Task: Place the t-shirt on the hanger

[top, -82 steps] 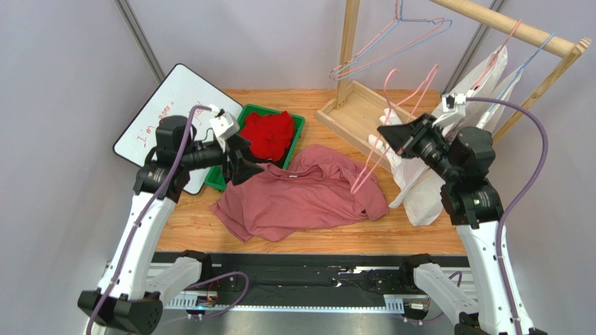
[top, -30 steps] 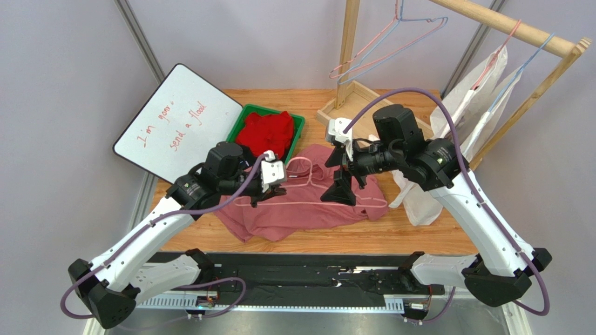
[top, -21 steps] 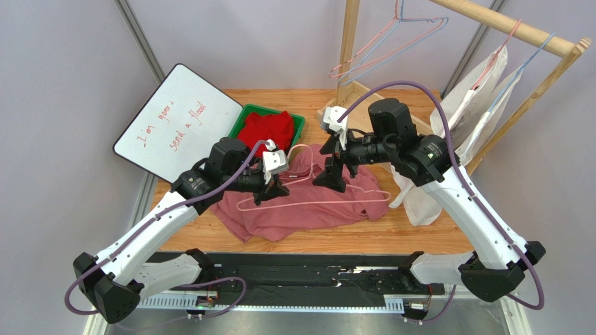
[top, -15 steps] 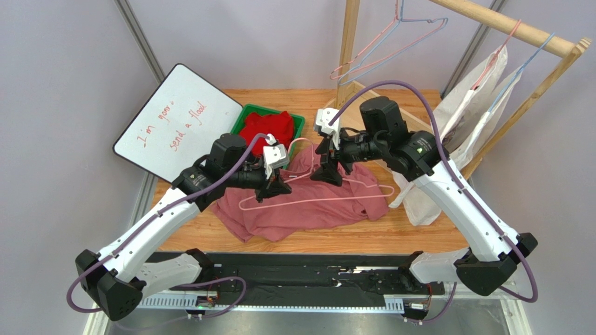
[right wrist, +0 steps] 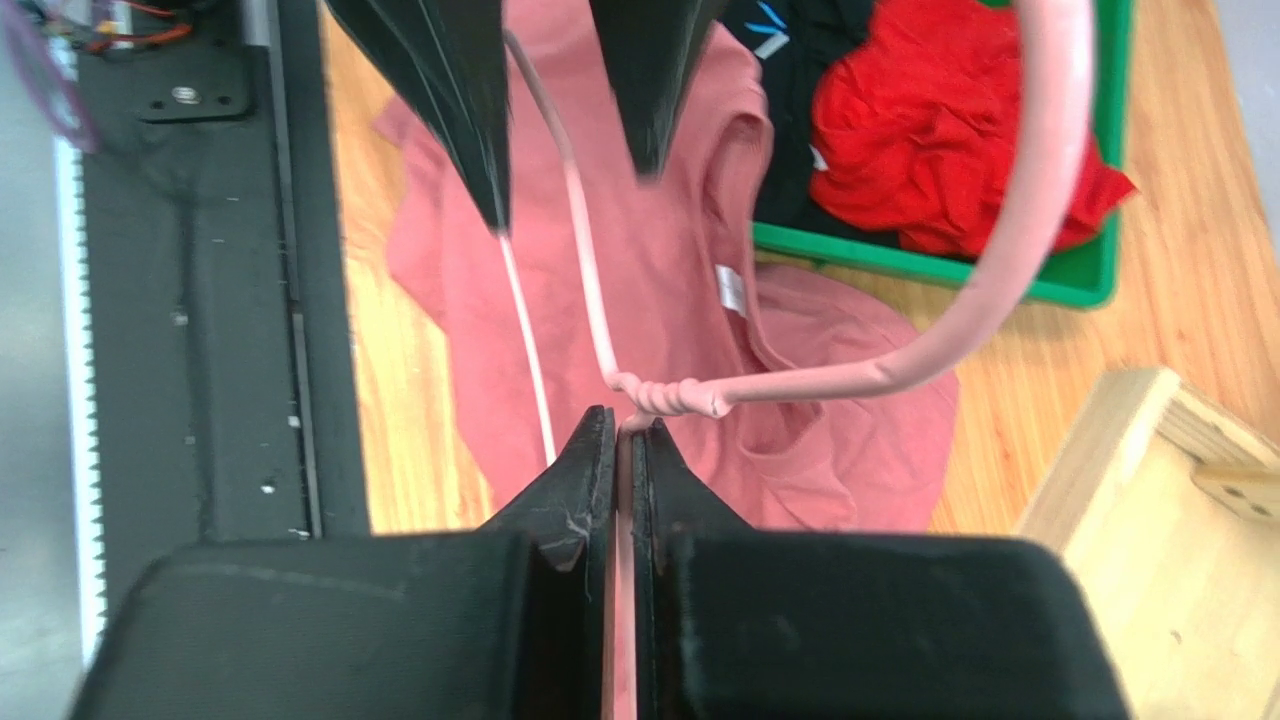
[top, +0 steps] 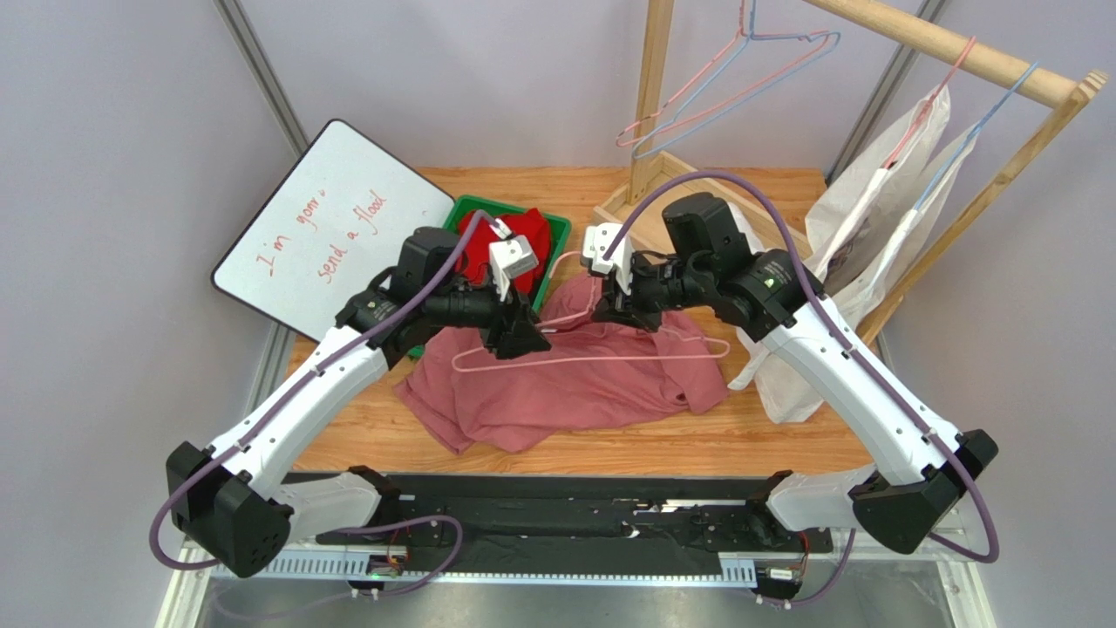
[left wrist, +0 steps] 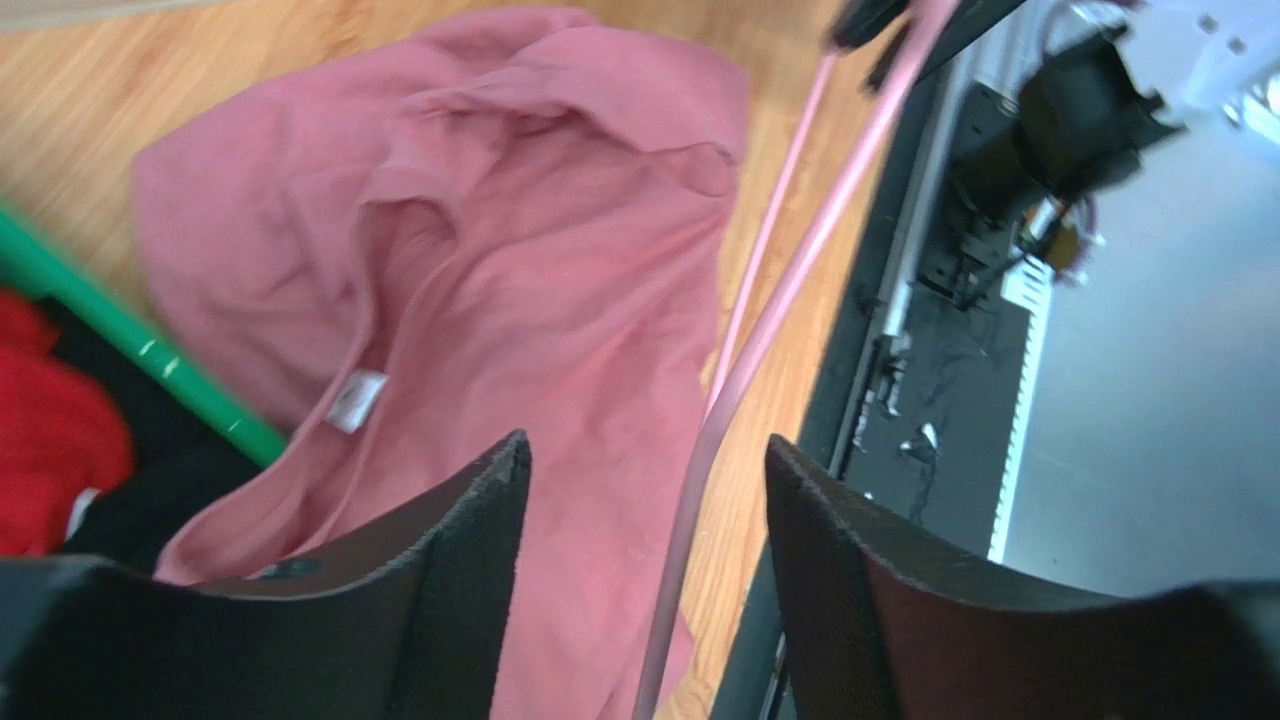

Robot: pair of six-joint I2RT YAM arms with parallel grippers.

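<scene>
The dusty-pink t-shirt (top: 563, 386) lies crumpled on the wooden table, collar and white label up (left wrist: 451, 300). My right gripper (top: 607, 314) is shut on the pink wire hanger (top: 616, 356) just below its twisted neck (right wrist: 669, 398) and holds it level above the shirt, with the hook (right wrist: 1037, 180) curving away. My left gripper (top: 521, 340) is open over the shirt's left side. The hanger's wire (left wrist: 751, 360) runs between its two fingers (left wrist: 451, 585) without visible contact. The left fingers also show at the top of the right wrist view (right wrist: 436, 90).
A green bin (top: 561, 233) holding a red garment (top: 504, 242) and a black one (right wrist: 796, 45) sits behind the shirt. A whiteboard (top: 321, 223) leans at the left. A wooden rack (top: 655, 196) with spare hangers (top: 734, 79) and white garments (top: 891, 170) stands at the back right.
The right arm carried the hanger from the rack to above the shirt. In the last second both grippers moved back and up, and the left gripper came to straddle the wire.
</scene>
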